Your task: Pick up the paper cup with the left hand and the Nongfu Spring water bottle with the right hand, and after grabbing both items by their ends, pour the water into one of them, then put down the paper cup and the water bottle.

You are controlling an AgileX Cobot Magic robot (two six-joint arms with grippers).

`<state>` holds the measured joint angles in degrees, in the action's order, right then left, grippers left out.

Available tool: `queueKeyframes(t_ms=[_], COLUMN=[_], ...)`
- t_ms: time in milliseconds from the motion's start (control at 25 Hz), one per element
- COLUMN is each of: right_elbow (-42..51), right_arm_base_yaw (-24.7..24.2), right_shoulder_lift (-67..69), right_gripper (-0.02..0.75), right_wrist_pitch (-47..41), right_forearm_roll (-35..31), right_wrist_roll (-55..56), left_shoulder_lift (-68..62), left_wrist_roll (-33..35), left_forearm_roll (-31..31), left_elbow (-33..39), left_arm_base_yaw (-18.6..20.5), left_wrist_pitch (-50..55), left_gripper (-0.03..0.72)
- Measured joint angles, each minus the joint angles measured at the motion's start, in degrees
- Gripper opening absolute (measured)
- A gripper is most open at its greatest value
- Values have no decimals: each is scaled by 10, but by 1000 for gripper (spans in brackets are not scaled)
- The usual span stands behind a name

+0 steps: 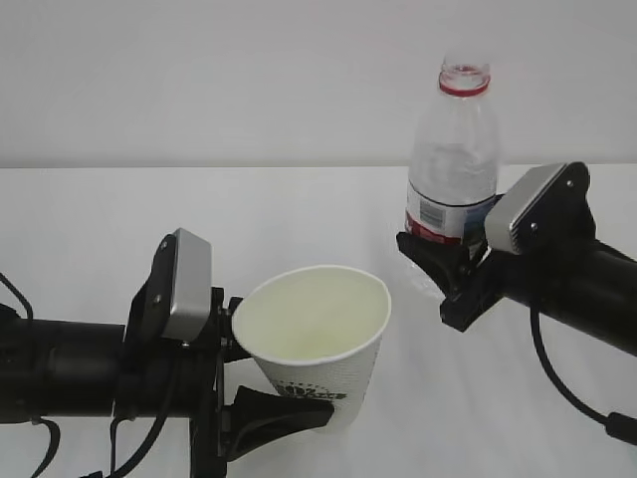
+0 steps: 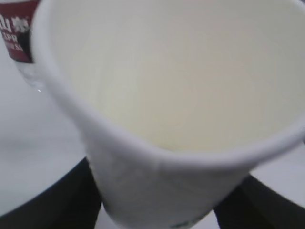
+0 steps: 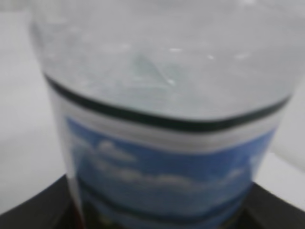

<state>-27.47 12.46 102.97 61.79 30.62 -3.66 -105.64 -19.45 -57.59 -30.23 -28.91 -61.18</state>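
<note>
Nearest, the left hand (image 1: 261,398) reaches in level from the left, jaws clamped on the lower part of the paper cup (image 1: 320,339), which tilts to the left. Farther back, the right hand (image 1: 438,264) angles in, jaws gripping the upright Nongfu Spring water bottle (image 1: 453,159) low above the white table (image 1: 299,209).

Black tubular arms with silver-grey plates, apparently screwed, and trailing black cables.

We see a plain white table (image 1: 119,209) running to a straight far edge, a bare pale grey wall (image 1: 199,70) behind it, soft even light throughout.
</note>
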Motion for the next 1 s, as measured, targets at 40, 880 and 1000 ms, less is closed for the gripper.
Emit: queueKeyframes(t_ms=[40, 880, 1000], right_elbow=[-4, -98, -106], right_arm_base_yaw=[0, 0, 0], right_shoulder_lift=[-9, -35, -35], right_gripper=[450, 450, 449], right_wrist_pitch=[0, -55, -56], right_forearm_roll=[3, 148, 152], right_wrist_roll=[0, -54, -81], left_shoulder_lift=[0, 0, 0], left_wrist_roll=[0, 0, 0], left_forearm_roll=[0, -21, -21], left_elbow=[0, 0, 0], left_arm_base_yaw=[0, -12, -12], left_wrist_pitch=[-3, -21, -21], left_gripper=[486, 486, 486])
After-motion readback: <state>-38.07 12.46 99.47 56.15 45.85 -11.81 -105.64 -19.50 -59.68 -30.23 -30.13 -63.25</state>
